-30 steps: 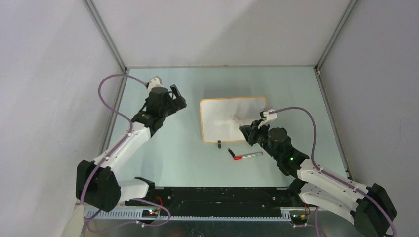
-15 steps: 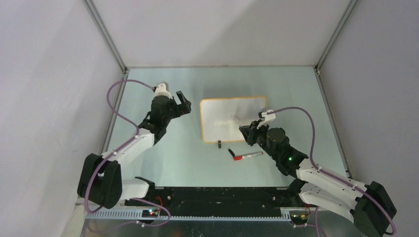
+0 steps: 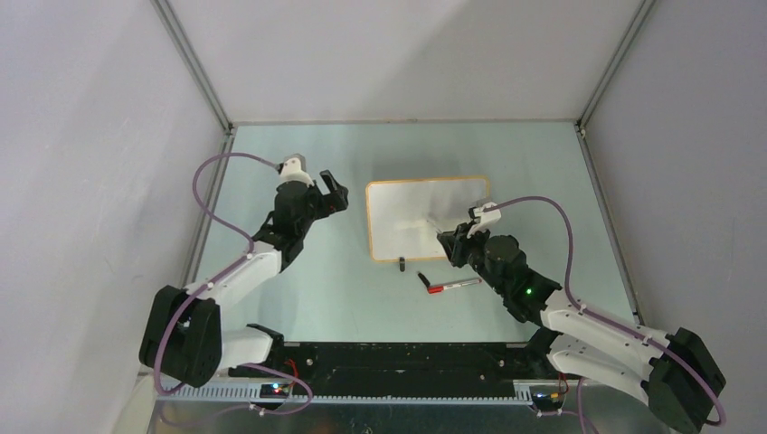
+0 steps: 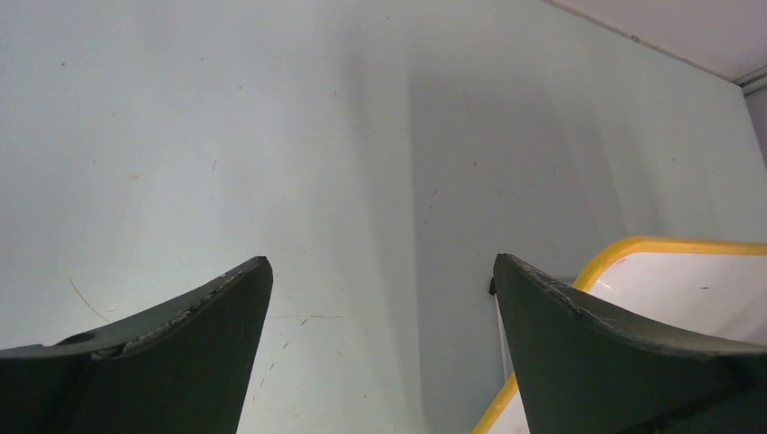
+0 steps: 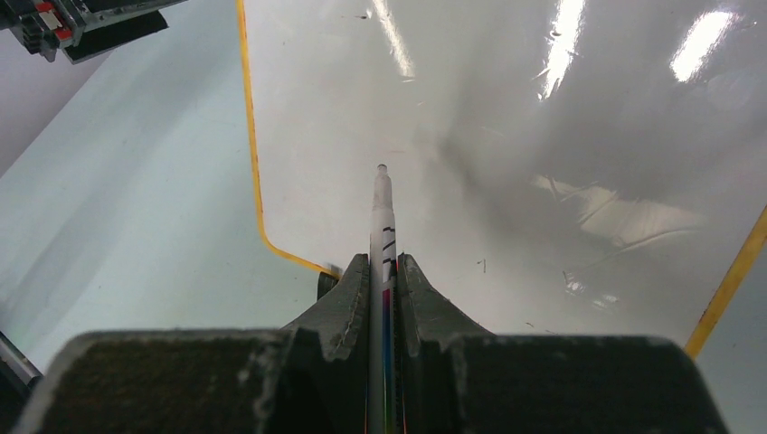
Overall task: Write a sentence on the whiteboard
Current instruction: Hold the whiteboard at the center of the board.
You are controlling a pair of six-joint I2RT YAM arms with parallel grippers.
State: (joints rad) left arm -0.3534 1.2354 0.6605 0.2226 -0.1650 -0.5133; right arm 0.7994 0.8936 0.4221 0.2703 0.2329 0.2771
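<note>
The whiteboard (image 3: 411, 221) stands propped at a slant mid-table, a white board in a thin orange frame; its surface (image 5: 506, 136) is blank and no sentence shows on it. My right gripper (image 3: 449, 242) is shut on a white marker (image 5: 383, 212), whose tip points at the board's lower middle, at or just above the surface. My left gripper (image 3: 333, 194) hovers open just left of the board's left edge. In the left wrist view its jaws (image 4: 382, 262) stand wide over bare table, with the board's corner (image 4: 669, 280) to the right.
A second marker with a red end (image 3: 452, 286) lies on the table below the board, near my right arm. A small black clip foot (image 3: 402, 263) sits at the board's bottom edge. Walls and metal frame posts enclose the table.
The left arm has swung right and slightly down, bringing its open gripper closer to the board's left edge. The right gripper and marker have barely shifted.
</note>
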